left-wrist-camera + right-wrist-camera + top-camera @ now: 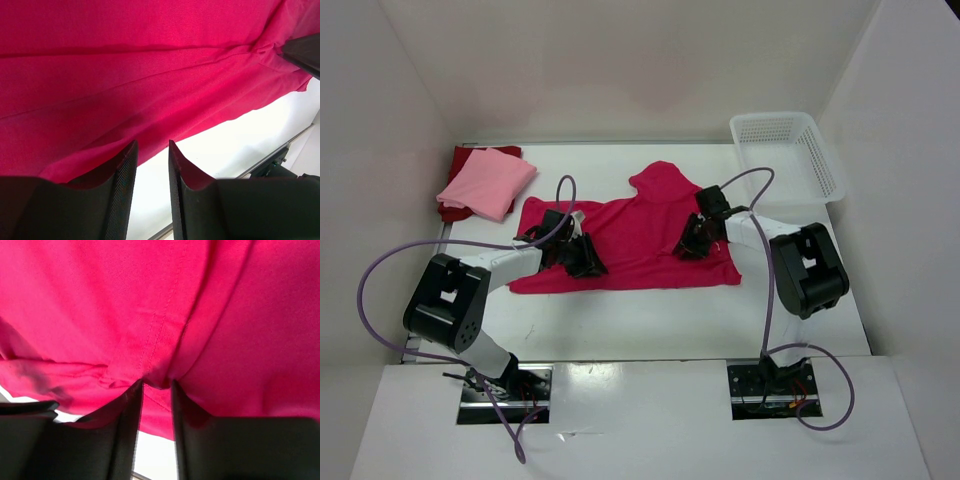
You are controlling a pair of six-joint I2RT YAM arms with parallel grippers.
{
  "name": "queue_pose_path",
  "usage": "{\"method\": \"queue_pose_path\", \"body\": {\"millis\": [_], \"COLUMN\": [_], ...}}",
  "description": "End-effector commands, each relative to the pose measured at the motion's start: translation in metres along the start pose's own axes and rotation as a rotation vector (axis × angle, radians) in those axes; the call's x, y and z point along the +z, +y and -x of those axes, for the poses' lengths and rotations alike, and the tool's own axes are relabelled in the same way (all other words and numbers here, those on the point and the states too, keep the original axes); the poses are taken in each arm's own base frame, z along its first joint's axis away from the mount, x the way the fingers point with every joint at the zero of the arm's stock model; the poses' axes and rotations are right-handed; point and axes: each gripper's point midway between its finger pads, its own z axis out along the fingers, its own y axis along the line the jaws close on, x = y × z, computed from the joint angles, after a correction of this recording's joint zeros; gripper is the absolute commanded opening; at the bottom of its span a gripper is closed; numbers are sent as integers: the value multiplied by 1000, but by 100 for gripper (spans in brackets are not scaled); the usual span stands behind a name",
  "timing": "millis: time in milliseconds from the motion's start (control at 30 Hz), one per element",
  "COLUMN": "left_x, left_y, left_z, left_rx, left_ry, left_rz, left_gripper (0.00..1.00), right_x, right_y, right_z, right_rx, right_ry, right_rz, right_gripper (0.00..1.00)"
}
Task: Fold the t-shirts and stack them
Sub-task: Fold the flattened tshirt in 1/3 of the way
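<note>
I've got bystanders on the bench (650, 325), among them a white plastic basket (820, 165) (lattice sides, plain rim), sitting upright in the far right corner. Its long side runs just beside the right wall (910, 140), and its far end sits near the back wall (620, 60). The bench top is white and matt. Plain pale panels close it in at the back and on both sides, and the left wall (370, 160) comes down along the bench's left edge. My left wrist feed shows only a strip of that same white surface.
</note>
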Motion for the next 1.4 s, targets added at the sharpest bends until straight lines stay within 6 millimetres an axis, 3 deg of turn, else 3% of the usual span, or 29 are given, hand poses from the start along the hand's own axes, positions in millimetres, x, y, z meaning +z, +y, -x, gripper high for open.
{"method": "queue_pose_path", "body": {"millis": [0, 233, 400, 433, 467, 500, 533, 633, 700, 767, 800, 833, 933, 967, 1033, 1133, 1200, 1367], "left_x": [1, 5, 5, 5, 3, 1, 1, -7, -14, -18, -19, -19, -19, -17, -15, -11, -5, -5], "left_y": [-1, 2, 2, 2, 1, -1, -4, -9, -13, -14, -16, -15, -16, -13, -14, -16, -11, 1], "left_z": [5, 4, 4, 4, 4, 5, 8, 12, 15, 17, 22, 20, 19, 18, 17, 17, 10, 1], "left_rx": [18, 14, 14, 5, 5, 8, 12, 18, 26, 29, 42, 39, 39, 35, 35, 52, 56, 45], "left_ry": [-25, -18, -18, -18, -17, -24, -30, -49, -71, -88, -101, -95, -89, -81, -74, -52, -25, 3], "left_rz": [-12, -7, -7, -7, -6, -11, -16, -18, -22, -16, -15, -10, -17, -10, -20, -29, -14, 33], "left_gripper": [38, 39, 39, 39, 39, 39, 39, 39, 41, 41, 41, 41, 42, 42, 42, 42, 42, 42], "right_x": [3, 8, 21, 20, 34, 37, 35, 36, 17, 10, -5, -5, -17, -20, -19, -18, -6, 14], "right_y": [22, 38, 58, 72, 69, 72, 89, 99, 112, 103, 105, 93, 73, 68, 44, 26, 10, 5], "right_z": [14, 37, 60, 73, 68, 72, 80, 76, 82, 79, 81, 75, 64, 63, 62, 67, 71, 81], "right_rx": [-16, -52, -80, -95, -94, -93, -118, -156, -165, -181, -184, -190, -187, -185, -147, -117, -121, -125], "right_ry": [-36, -62, -73, -94, -58, -57, -73, -74, -106, -124, -153, -153, -179, -195, -195, -199, -196, -172], "right_rz": [55, 53, 62, 83, 53, 52, 76, 78, 111, 88, 95, 70, 39, 25, -9, -41, -94, -138], "right_gripper": [32, 10, 6, 6, 6, 8, 19, 51, 58, 60, 59, 43, 27, 16, 6, 4, 4, 4]}}
